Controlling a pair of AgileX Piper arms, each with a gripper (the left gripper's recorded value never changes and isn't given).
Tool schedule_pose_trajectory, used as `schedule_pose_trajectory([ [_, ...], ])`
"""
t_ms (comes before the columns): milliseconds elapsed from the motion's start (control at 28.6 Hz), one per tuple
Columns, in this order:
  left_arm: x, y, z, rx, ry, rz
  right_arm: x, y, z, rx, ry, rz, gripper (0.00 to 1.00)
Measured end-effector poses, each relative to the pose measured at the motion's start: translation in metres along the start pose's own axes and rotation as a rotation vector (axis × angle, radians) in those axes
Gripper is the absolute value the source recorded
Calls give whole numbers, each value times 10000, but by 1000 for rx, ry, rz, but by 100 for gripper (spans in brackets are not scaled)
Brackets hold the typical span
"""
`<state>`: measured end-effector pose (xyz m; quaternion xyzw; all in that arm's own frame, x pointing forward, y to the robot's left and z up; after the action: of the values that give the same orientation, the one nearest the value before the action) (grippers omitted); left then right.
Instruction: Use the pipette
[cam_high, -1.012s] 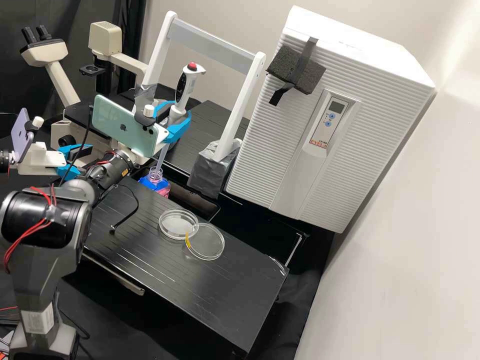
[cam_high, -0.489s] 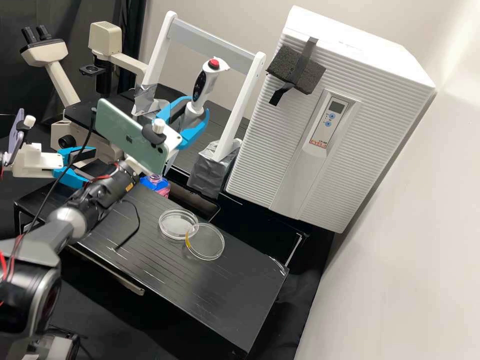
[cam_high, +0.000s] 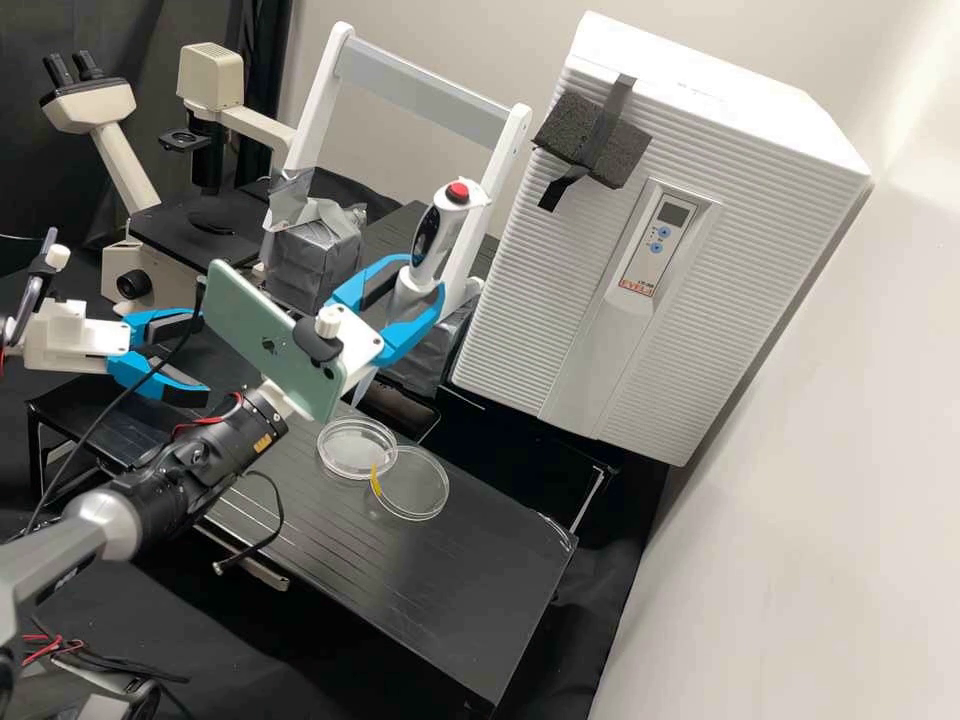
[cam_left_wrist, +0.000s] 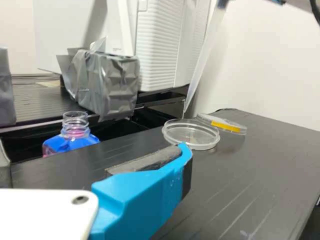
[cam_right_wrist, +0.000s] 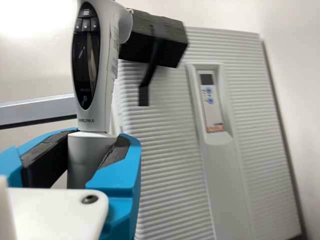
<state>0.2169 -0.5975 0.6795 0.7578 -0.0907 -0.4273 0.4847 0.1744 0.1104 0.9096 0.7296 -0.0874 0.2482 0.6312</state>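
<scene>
My right gripper is shut on the lower body of a white pipette with a red button, held upright and slightly tilted. Its long clear tip ends just above the far rim of an uncovered petri dish. The dish lid, marked with yellow tape, leans on the dish's edge. A small uncapped bottle of pink liquid stands behind the black platform. My left gripper hovers open and empty at the platform's left end.
A large white ribbed machine stands at the right. A white frame on grey taped bases sits behind the dishes. A microscope is at the back left. A thin cable hangs from my right arm.
My right gripper has lifted the pipette's tip out of the pink bottle and carried it to the right and nearer, to the petri dish. The left gripper dropped slightly.
</scene>
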Motion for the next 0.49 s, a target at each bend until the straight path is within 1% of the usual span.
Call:
schedule_pose_trajectory([
  [140, 16, 4, 35, 1, -13, 2, -55, 85, 24, -10, 5, 18, 0],
  [175, 17, 1, 43, 1, -16, 1, -72, 104, 24, -22, 14, 22, 0],
  [209, 19, -2, 52, 1, -19, 0, -82, 118, 15, -22, 20, 26, 0],
  [279, 20, -6, 64, 1, -23, -2, -85, 132, 18, -24, 19, 34, 0],
  [489, 24, -17, 93, 1, -33, -5, -84, 124, 24, -24, 14, 27, 0],
])
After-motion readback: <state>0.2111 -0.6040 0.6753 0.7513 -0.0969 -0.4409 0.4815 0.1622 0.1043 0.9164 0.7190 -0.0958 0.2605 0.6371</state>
